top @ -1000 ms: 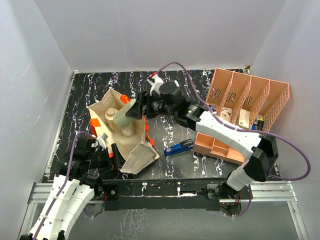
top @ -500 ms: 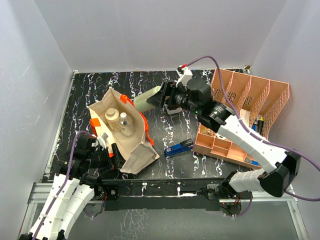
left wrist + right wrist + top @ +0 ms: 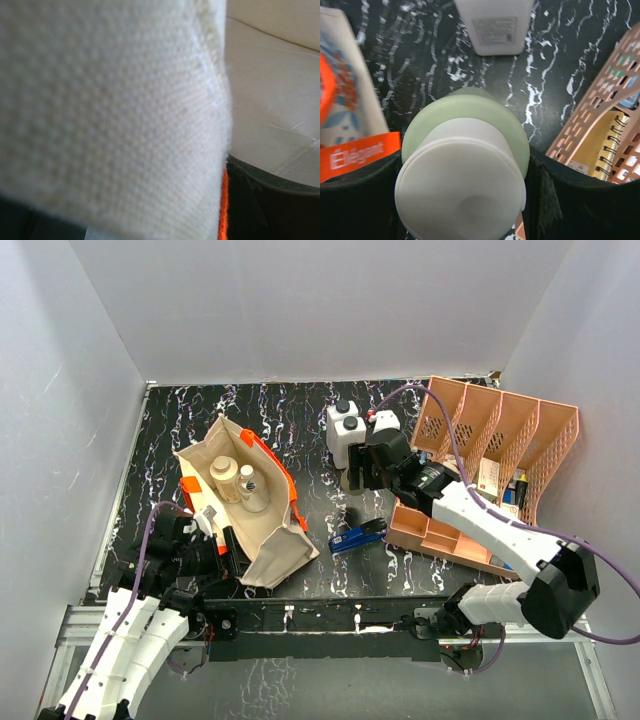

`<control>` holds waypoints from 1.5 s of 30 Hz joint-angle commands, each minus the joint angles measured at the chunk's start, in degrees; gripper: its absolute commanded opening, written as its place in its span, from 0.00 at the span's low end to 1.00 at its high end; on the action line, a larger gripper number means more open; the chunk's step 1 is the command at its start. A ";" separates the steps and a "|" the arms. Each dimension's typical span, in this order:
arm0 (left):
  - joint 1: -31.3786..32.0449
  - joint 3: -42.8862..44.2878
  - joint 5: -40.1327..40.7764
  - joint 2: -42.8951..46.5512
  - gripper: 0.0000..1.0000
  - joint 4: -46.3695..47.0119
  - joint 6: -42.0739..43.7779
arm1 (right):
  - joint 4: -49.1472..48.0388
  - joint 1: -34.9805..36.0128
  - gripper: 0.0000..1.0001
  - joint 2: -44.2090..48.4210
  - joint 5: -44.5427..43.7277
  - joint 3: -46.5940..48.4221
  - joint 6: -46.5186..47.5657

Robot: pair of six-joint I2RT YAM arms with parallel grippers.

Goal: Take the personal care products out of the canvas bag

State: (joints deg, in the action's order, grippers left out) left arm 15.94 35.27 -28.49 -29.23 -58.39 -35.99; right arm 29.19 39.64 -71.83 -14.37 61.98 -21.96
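Note:
The canvas bag (image 3: 262,530) lies open at the left of the table, orange handles at its rim. A cream cylinder (image 3: 225,476) and a clear bottle (image 3: 248,480) stand inside it. Two white squarish bottles with black caps (image 3: 345,435) stand on the table; one (image 3: 495,25) shows in the right wrist view. My right gripper (image 3: 366,476) (image 3: 465,192) is shut on the pale olive cylinder (image 3: 465,150), white cap toward the camera, just in front of them. My left gripper (image 3: 208,528) sits at the bag's near rim; cloth (image 3: 110,115) hides its fingers.
A salmon-pink divided organizer (image 3: 500,430) fills the right side, with cartons and a spiral notebook (image 3: 605,150) in it. A blue-black stapler (image 3: 358,536) lies in front of my right gripper. The bag's printed side (image 3: 342,75) is at the left in the right wrist view.
My right gripper has carried the olive cylinder out of the bag, rightward, and lowered it next to the two white bottles. The left arm has not moved.

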 commanded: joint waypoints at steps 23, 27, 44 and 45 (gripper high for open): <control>0.15 3.12 0.37 1.02 0.82 -3.97 0.26 | -18.64 -4.80 0.11 -20.40 -4.62 6.48 7.45; 0.15 3.26 0.53 0.87 0.83 -3.69 0.20 | -18.66 -5.27 0.19 -21.97 -3.32 7.50 7.62; 0.16 6.79 5.02 0.87 0.90 -3.51 -1.20 | -12.21 -6.31 1.00 -21.81 -0.30 10.69 8.54; 0.15 7.10 5.81 0.85 0.91 -3.61 -1.38 | -11.52 -6.30 0.99 -21.24 0.39 10.86 8.33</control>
State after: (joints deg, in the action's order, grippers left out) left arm 15.97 39.40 -24.38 -28.67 -60.51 -36.73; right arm 17.98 33.63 -96.16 -14.98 69.52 -14.00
